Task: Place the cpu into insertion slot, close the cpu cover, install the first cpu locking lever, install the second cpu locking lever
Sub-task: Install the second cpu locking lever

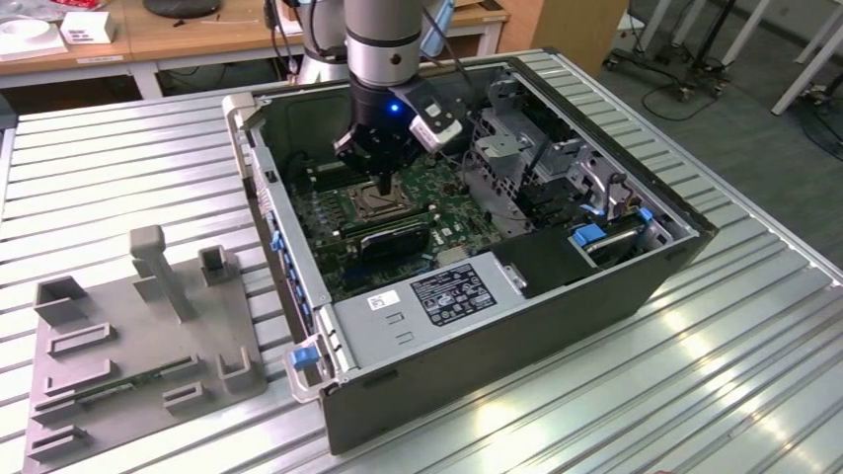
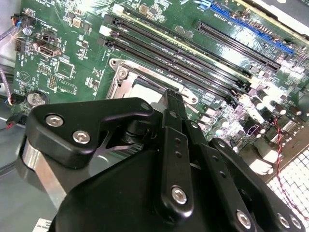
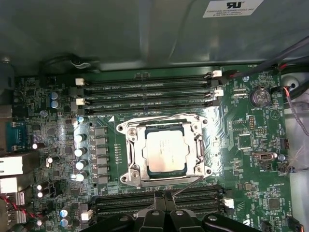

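Gripper (image 3: 164, 203) fingers look pressed together, empty, near the motherboard's (image 3: 241, 140) insertion slot (image 3: 164, 152). From the first wrist view I see the cpu (image 3: 165, 151) seated under the closed cpu cover (image 3: 137, 154); my exterior view hides it.

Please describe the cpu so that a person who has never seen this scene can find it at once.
Look inside the open computer case at the green motherboard. Between its two groups of long black memory slots sits a silvery square socket frame. The cpu is the flat, pale metal square in its middle, the only smooth plate among small components.
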You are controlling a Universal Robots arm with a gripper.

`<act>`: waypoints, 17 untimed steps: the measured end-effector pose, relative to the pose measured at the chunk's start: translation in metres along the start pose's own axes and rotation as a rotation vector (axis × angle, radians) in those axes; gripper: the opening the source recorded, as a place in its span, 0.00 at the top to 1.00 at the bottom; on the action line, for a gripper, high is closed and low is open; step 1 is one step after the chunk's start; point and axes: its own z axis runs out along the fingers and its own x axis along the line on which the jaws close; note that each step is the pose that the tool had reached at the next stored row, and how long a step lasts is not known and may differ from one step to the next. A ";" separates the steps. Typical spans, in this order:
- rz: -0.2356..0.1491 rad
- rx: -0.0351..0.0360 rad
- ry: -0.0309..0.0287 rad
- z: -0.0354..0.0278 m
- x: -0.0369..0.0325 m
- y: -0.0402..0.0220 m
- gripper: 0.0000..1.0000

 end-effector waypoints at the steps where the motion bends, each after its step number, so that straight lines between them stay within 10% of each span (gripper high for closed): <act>1: 0.000 0.0001 0.0001 0.0000 0.0000 0.0000 0.89; 17: 0.000 -0.0002 -0.0001 0.0021 0.0039 -0.0019 0.89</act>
